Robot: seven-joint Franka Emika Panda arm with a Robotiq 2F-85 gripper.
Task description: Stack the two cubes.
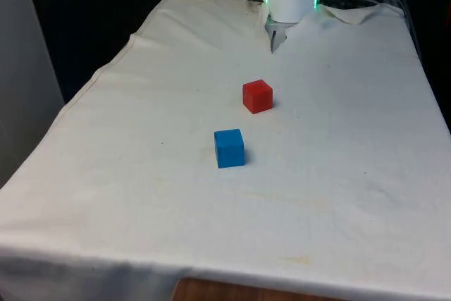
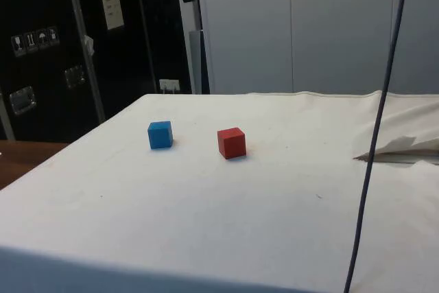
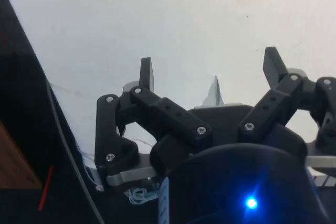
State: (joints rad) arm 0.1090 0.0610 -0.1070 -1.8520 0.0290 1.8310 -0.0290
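cubes: small red solid cube [image 1: 258,96] and small blue solid cube [image 1: 230,148] sit apart mid-desk [image 1: 338,174]
gripper [image 3: 210,74]: fingers apart, empty
handling: you'd likely find them light, rigid; grip opposite flat sides

The red cube [image 1: 258,96] and blue cube [image 1: 229,148] stand near each other but apart on the white cloth [image 1: 127,174], with a bare gap between them. Around the red cube, the cloth lies flat and unobstructed on every side. The gripper [image 3: 210,69], fingers spread wide, hangs well clear of the red cube.
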